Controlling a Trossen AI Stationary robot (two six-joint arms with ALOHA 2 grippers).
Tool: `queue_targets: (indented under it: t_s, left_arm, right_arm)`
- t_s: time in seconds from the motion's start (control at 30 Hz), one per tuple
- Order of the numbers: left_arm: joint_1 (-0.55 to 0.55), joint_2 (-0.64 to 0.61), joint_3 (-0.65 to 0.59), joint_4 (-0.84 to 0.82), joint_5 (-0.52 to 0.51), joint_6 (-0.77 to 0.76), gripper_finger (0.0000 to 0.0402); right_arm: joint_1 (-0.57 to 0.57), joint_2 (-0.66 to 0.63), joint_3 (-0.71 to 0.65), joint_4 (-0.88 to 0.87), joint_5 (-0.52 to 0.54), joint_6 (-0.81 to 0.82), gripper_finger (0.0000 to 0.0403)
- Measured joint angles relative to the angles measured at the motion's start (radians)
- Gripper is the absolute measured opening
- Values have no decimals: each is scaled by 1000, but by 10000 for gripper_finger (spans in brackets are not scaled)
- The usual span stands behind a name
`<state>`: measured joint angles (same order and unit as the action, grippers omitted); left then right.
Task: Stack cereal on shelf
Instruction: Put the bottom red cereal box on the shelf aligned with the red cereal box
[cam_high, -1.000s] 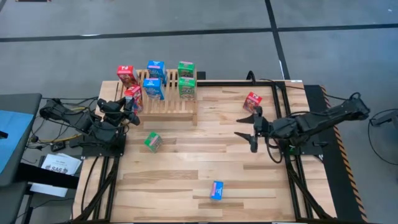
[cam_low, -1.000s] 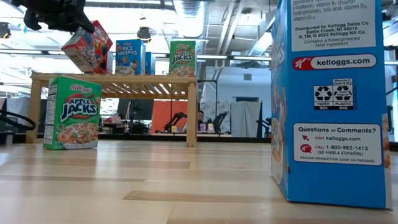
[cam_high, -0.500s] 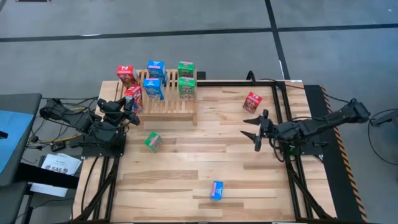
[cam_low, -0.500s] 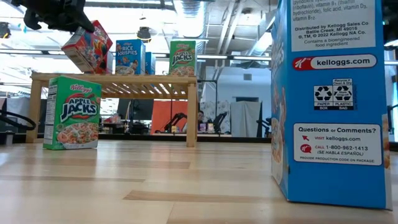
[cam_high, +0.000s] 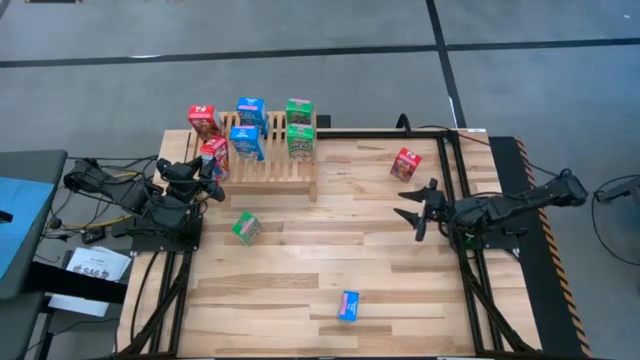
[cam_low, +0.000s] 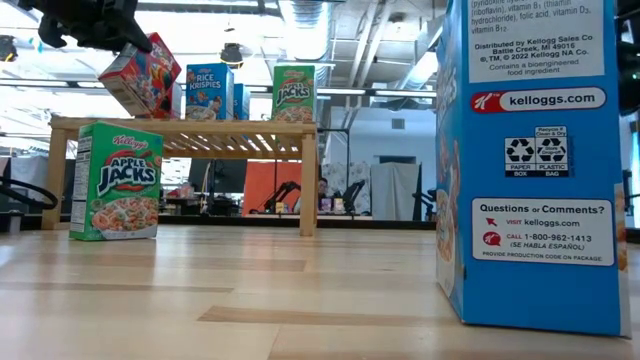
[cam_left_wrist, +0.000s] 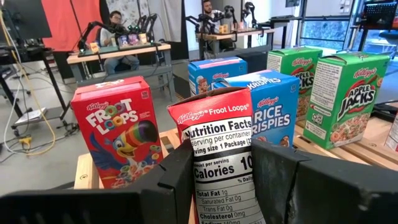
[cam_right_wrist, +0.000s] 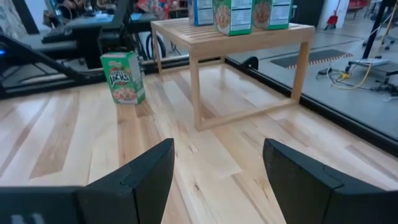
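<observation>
The wooden slatted shelf (cam_high: 270, 160) stands at the table's far left and bears a red (cam_high: 203, 120), two blue (cam_high: 247, 128) and two green (cam_high: 299, 126) cereal boxes. My left gripper (cam_high: 208, 172) is at the shelf's near left corner, shut on another red cereal box (cam_left_wrist: 217, 143). On the table stand a green box (cam_high: 245, 227), a red box (cam_high: 405, 163) and a blue box (cam_high: 348, 305). My right gripper (cam_high: 416, 207) hangs open and empty near the table's right edge. My left gripper pinches the red box between its two fingers (cam_left_wrist: 177, 180), one on each broad face, with the narrow nutrition panel (cam_left_wrist: 219, 163) facing back between them. The fingers come level from the table's left near side. The box (cam_low: 140, 75) is tilted at the shelf top's height; whether it touches the shelf I cannot tell.
Black frame rails (cam_high: 470, 260) run along the table's right side under my right arm. The wide middle of the plank tabletop (cam_high: 330, 250) lies bare between the loose boxes. Cables and a paper sheet (cam_high: 95, 265) lie off the table's left edge.
My right gripper has drawn back toward the table's right edge and sunk lower, staying open and empty. My left gripper and the red box have kept still.
</observation>
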<state>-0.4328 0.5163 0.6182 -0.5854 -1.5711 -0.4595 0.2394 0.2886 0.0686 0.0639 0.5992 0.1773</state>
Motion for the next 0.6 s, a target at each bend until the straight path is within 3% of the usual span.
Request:
queue_targets:
  t_s: [0.23, 0.6]
  left_arm:
    - [0, 0, 0, 0, 0, 0, 116]
    - [0, 0, 0, 0, 0, 3, 116]
  right_arm:
    - [0, -80, -58, 21, -2, 6, 272]
    - [2, -46, -58, 9, 0, -21, 272]
